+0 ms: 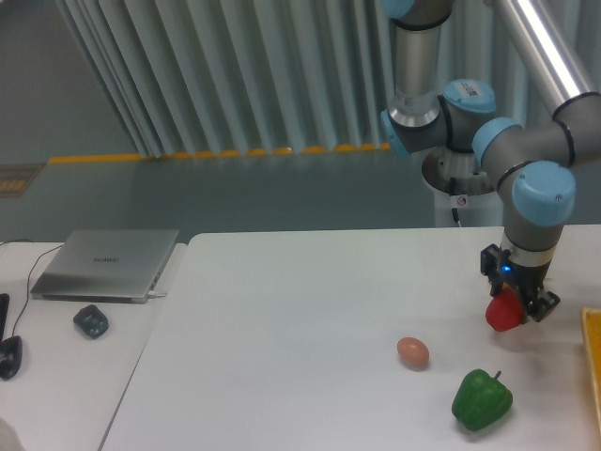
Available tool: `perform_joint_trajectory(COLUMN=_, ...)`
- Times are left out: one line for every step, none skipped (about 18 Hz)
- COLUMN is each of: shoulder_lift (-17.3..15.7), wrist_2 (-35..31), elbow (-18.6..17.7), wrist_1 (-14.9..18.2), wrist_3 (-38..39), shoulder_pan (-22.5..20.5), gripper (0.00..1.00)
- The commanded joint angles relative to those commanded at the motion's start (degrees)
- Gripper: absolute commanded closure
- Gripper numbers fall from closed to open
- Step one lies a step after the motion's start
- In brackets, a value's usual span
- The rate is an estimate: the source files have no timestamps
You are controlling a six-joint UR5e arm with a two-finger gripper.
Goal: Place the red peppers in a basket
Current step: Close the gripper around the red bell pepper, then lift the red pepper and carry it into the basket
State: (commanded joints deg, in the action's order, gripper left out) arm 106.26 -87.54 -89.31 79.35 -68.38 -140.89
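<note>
Grey ribbed panelling ran behind the rig, and below it the white table (310, 310) carried what I had to work with. On my screen the gripper (514, 303) was pinched onto the red pepper (503, 312), its fingers closed against the sides, and the pepper hung at the right side of the table. I could not tell whether it was clear of the surface or just resting on it. The basket (593, 362) showed only as a thin yellow-orange strip at the right edge of the picture, near the pepper but apart from it.

I judged the step in hand to be the carry across to the basket. To do it well, I thought, the pepper needed lifting enough to pass over the raised rim, since a low sideways move could knock it against that edge and loosen a glossy, rounded load. The grip looked to be on the upper half of the pepper, so a slow, level move seemed wiser than a quick swing.

A green pepper (482, 399) lay in front of the gripper, and a small brownish egg-like object (412, 351) sat to the left of it, both out of the direct path. A closed laptop (105, 264) rested far off on the side table.
</note>
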Motion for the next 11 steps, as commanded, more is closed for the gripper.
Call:
perform_joint_trajectory(shoulder_lift=0.00, wrist_2=0.00, elbow=1.23, wrist_1=0.53, wrist_3=-0.35, shoulder_pan=0.00, gripper=0.57)
perform_joint_trajectory(shoulder_lift=-0.09, wrist_2=0.09, elbow=2.20, wrist_1=0.54, wrist_3=-1.31, shoulder_pan=0.00, gripper=0.57)
perform_joint_trajectory(shoulder_lift=-0.17, wrist_2=0.09, elbow=3.17, wrist_1=0.45, wrist_3=-4.02, shoulder_pan=-0.17, gripper=0.57)
perform_joint_trajectory(shoulder_lift=-0.18, wrist_2=0.00, elbow=3.70, wrist_1=0.28, wrist_3=-6.31, shoulder_pan=-0.35, gripper=0.57)
perform_joint_trajectory(shoulder_lift=-0.70, wrist_2=0.09, elbow=4.14, wrist_1=-0.07, wrist_3=-8.77, shoulder_pan=-0.53, gripper=0.57)
perform_joint_trajectory(shoulder_lift=-0.88, wrist_2=0.00, elbow=4.50, wrist_1=-0.25, wrist_3=-9.92, shoulder_pan=-0.96, gripper=0.57)
perform_joint_trajectory(shoulder_lift=-0.79, wrist_2=0.00, elbow=5.02, wrist_1=-0.34, wrist_3=-11.50, shoulder_pan=-1.31, gripper=0.57)
perform_joint_trajectory(shoulder_lift=-0.70, wrist_2=-0.17, elbow=5.55, wrist_1=-0.51, wrist_3=-13.86, shoulder_pan=-1.49, gripper=0.57)
perform_joint_trajectory(shoulder_lift=-0.53, wrist_2=-0.87, elbow=6.25, wrist_1=-1.39, wrist_3=-16.06, shoulder_pan=-1.58, gripper=0.57)
perform_joint_trajectory(shoulder_lift=-0.35, wrist_2=-2.62, elbow=6.87, wrist_1=-4.09, wrist_3=-17.82, shoulder_pan=-1.58, gripper=0.57)
perform_joint_trajectory(shoulder_lift=-0.09, wrist_2=-4.46, elbow=6.79, wrist_1=-7.25, wrist_3=-18.36, shoulder_pan=-1.67, gripper=0.57)
